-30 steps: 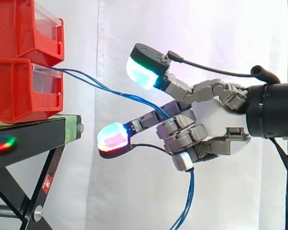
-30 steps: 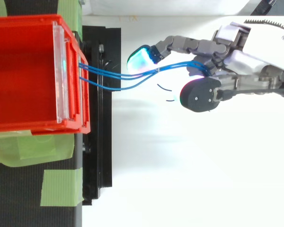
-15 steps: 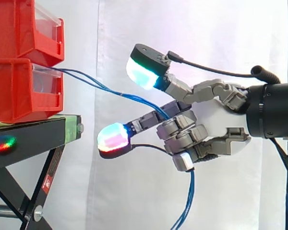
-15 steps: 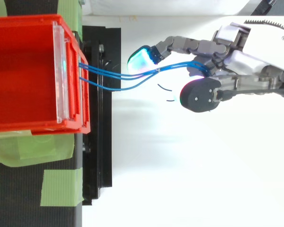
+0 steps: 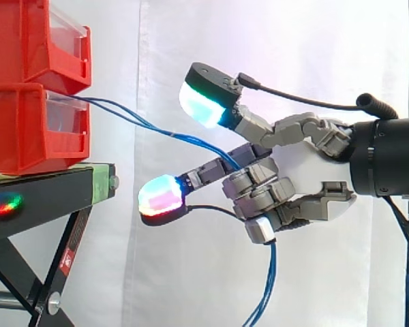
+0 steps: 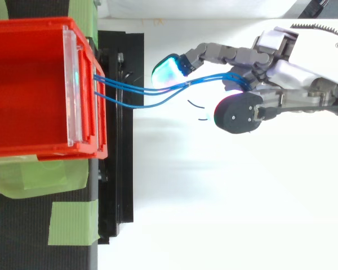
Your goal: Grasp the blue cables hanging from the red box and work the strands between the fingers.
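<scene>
Several thin blue cables [image 5: 157,129] [image 6: 158,90] leave the front of the lower red box [image 5: 27,129] [image 6: 34,84] and run right and down into my hand [image 5: 296,167] [image 6: 281,73]. The strands pass between the curled fingers near the palm, then hang straight down below the hand as the cables' loose ends [image 5: 264,293]. The thumb, with a green-cyan pad [image 5: 201,102], sticks out above the strands. A long finger with a pink-white pad [image 5: 160,194] reaches out below them. The other fingers are curled round the cables.
Two red boxes are stacked on a black stand [image 5: 48,197] at the left, with green tape on its top [image 6: 67,222]. A white curtain hangs behind. Open space lies between the stand and the hand.
</scene>
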`<state>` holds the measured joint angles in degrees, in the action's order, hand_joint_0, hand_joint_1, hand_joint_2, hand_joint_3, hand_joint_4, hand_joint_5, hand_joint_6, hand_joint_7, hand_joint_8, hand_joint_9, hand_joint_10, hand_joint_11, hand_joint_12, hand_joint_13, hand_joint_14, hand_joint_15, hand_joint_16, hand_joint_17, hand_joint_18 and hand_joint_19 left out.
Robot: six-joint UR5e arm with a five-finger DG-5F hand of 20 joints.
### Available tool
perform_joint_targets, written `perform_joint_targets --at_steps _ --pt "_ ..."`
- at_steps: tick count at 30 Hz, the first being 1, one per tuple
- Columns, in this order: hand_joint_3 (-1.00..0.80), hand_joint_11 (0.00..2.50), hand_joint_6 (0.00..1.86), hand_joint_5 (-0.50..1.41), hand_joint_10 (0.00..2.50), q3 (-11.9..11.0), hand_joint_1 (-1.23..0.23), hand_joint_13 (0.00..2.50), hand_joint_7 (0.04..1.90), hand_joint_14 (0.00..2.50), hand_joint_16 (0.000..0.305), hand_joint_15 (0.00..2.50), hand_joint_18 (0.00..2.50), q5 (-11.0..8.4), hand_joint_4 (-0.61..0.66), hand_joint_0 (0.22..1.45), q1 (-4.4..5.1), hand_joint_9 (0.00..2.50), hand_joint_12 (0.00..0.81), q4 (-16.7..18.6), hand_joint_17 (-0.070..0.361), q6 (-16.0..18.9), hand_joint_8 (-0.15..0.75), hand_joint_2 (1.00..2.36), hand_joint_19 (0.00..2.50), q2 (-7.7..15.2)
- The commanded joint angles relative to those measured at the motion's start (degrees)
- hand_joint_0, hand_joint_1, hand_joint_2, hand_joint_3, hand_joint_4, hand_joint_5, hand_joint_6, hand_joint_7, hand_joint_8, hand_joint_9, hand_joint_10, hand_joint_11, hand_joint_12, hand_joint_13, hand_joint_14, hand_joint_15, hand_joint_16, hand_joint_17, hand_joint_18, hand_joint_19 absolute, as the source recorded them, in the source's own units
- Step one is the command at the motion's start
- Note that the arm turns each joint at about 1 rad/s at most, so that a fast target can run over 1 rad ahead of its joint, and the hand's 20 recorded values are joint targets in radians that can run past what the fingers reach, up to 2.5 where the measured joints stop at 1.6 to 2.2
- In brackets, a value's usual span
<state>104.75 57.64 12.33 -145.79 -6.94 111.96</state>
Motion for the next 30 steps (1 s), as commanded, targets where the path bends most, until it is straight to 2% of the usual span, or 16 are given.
perform_joint_targets --at_steps 1,19,30 --pt "-1.00 2.47 0.01 0.11 2.50 0.0 -0.51 1.01 0.85 2.50 0.060 1.64 1.38 0.01 0.37 0.75 -0.03 0.72 0.519 0.0 0.134 0.0 0.427 1.00 0.82 0.0" --pt "-1.00 2.47 0.01 0.11 2.50 0.0 -0.51 1.01 0.86 2.50 0.060 1.64 1.38 0.01 0.37 0.75 -0.03 0.72 0.519 0.1 0.134 0.1 0.427 1.00 0.82 0.0" --pt "-1.00 2.47 0.01 0.16 2.50 0.0 -0.52 1.01 1.00 2.50 0.060 1.64 1.38 0.01 0.39 0.75 -0.03 0.72 0.519 0.1 0.134 0.0 0.427 1.00 0.82 0.0"
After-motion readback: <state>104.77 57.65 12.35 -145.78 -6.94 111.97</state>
